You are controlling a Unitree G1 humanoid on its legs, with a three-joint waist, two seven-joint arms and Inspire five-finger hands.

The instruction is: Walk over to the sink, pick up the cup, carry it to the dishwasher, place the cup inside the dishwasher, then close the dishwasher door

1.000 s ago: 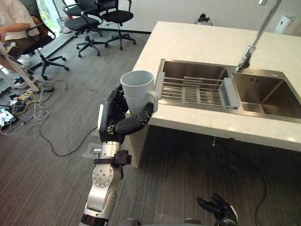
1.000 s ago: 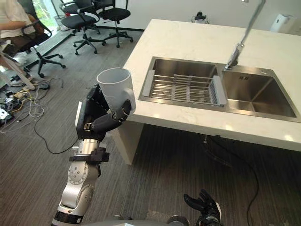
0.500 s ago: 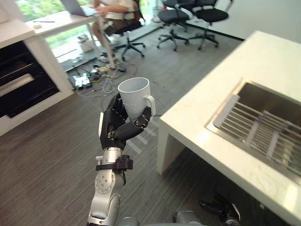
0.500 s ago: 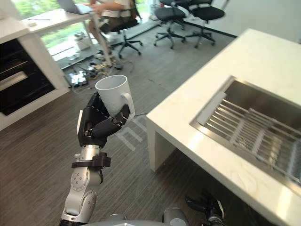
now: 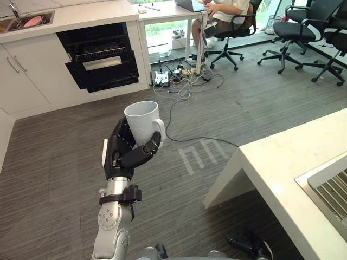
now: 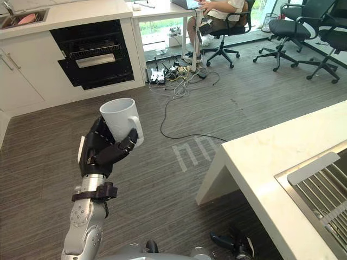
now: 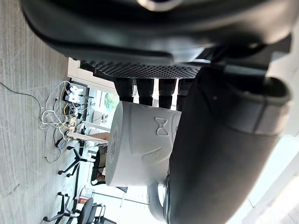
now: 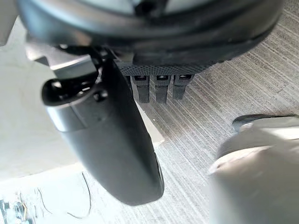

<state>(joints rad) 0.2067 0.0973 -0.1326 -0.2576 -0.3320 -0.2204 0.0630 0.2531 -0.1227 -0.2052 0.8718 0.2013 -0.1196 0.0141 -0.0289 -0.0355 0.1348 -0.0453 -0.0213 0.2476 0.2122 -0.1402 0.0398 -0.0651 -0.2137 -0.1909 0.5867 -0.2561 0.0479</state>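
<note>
A white cup [image 5: 143,120] stands upright in my left hand [image 5: 122,154], held at chest height over the grey floor. The fingers wrap its side and the thumb presses by the handle; the left wrist view shows the cup [image 7: 140,144] past the curled fingers. The black built-in dishwasher [image 5: 100,57] sits in white cabinets across the floor, with a rack and a silver handle showing on its front. My right hand [image 6: 234,242] hangs low near the floor, its fingers [image 8: 161,88] relaxed and holding nothing.
The white island counter [image 5: 293,168] with the sink's drain rack [image 5: 333,187] is at the right. A person [image 5: 222,10] sits at a desk beyond, with office chairs [image 5: 303,32] and floor cables [image 5: 181,76] nearby. A second sink [image 5: 27,21] tops the cabinets.
The camera has swung left: the island and sink slid to the right edge, and the cabinets with the dishwasher came into view. The cup stays in my left hand.
</note>
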